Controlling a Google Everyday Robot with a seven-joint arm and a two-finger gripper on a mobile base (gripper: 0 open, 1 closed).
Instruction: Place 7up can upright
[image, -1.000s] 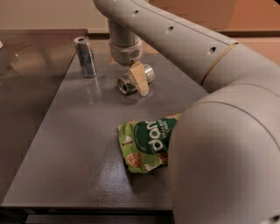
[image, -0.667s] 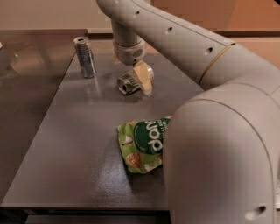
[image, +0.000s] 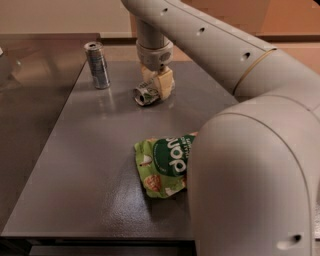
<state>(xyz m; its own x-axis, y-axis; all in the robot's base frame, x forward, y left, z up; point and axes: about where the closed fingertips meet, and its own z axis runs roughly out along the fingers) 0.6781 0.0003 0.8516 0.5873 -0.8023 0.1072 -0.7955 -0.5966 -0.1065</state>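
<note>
My gripper (image: 158, 84) sits low over the far middle of the table (image: 75, 175), right at the 7up can (image: 145, 94), which lies on its side. To its left a slim dark can (image: 97, 65) stands upright near the far left corner, with a strip of bare tabletop between the two cans. Nearer the camera a green snack bag (image: 162, 165) lies flat, well apart from the 7up can, with open surface between them. The left half of the table offers free passage. My own arm (image: 250, 165) fills the right side and covers the bag's right edge.
</note>
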